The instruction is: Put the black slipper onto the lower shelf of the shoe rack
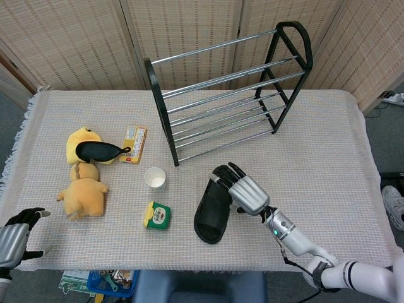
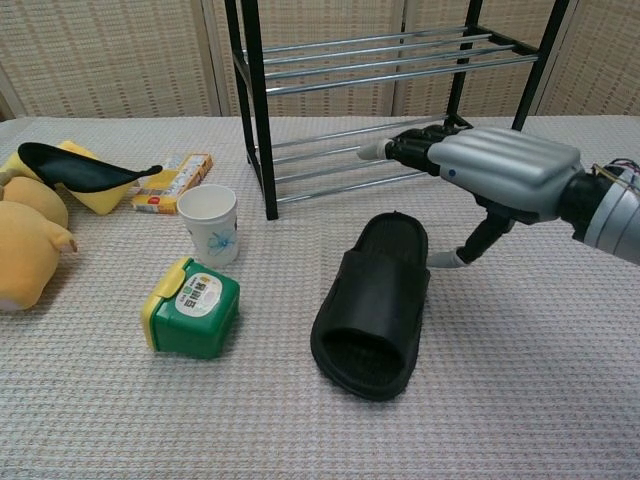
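Observation:
The black slipper (image 1: 211, 211) (image 2: 372, 303) lies flat on the tablecloth in front of the shoe rack (image 1: 227, 95), its heel pointing toward the rack and tilted a little right. My right hand (image 1: 243, 188) (image 2: 497, 170) hovers above and to the right of the slipper's heel, fingers stretched toward the rack's lower shelf (image 2: 370, 165), holding nothing. It does not touch the slipper. My left hand (image 1: 16, 235) hovers at the table's near left corner, fingers apart and empty; the chest view does not show it.
A paper cup (image 1: 155, 178) and a green box (image 1: 156, 215) stand left of the slipper. Further left lie two yellow plush toys (image 1: 83, 189), a black spoon-like object (image 1: 98, 150) and a small orange box (image 1: 134, 143). The rack's black end frame (image 2: 250, 110) stands near the cup.

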